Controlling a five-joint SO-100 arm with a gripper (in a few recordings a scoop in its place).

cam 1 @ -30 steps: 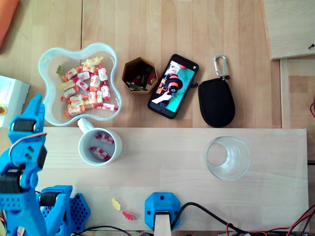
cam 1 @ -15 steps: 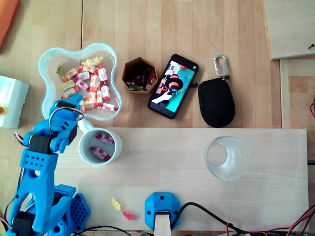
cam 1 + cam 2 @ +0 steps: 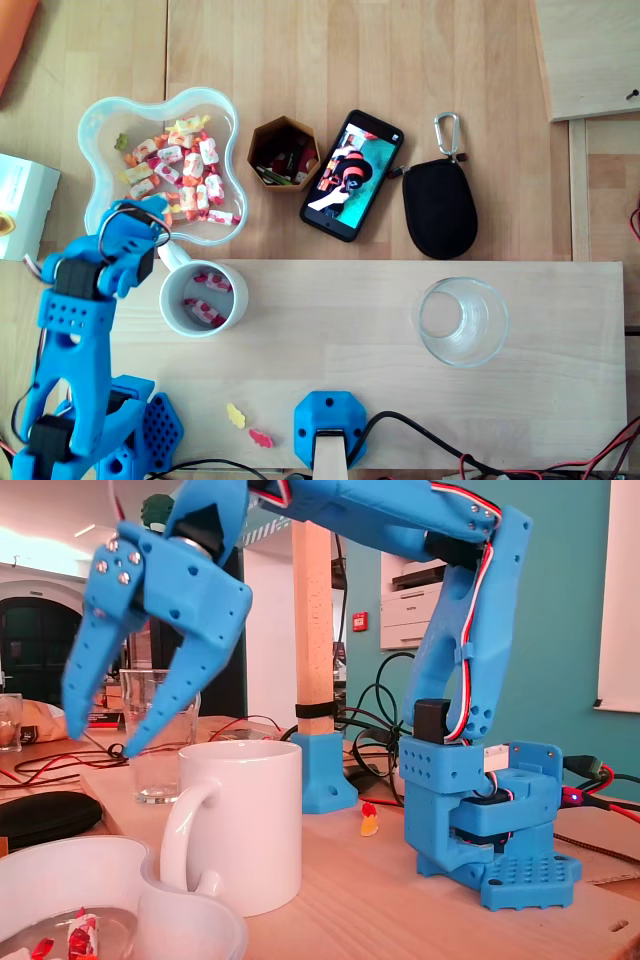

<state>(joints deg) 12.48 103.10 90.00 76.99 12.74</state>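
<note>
We see hand (image 3: 105,738), fingers spread and empty, swung from left edge to bowl (image 3: 88,140) rim, beside mug (image 3: 166,310); now barely moving.

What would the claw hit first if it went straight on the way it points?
Most likely the candy bowl: the open claw points down over the bowl's edge nearest the mug, whose handle sits just beside that line. Depth is unclear, so I can't tell whether rim or candies come first.

Teal wall (image 3: 565,630) behind, white printer (image 3: 412,610) against it; pale wooden table (image 3: 420,60); bright arched opening (image 3: 30,610) at left.
</note>
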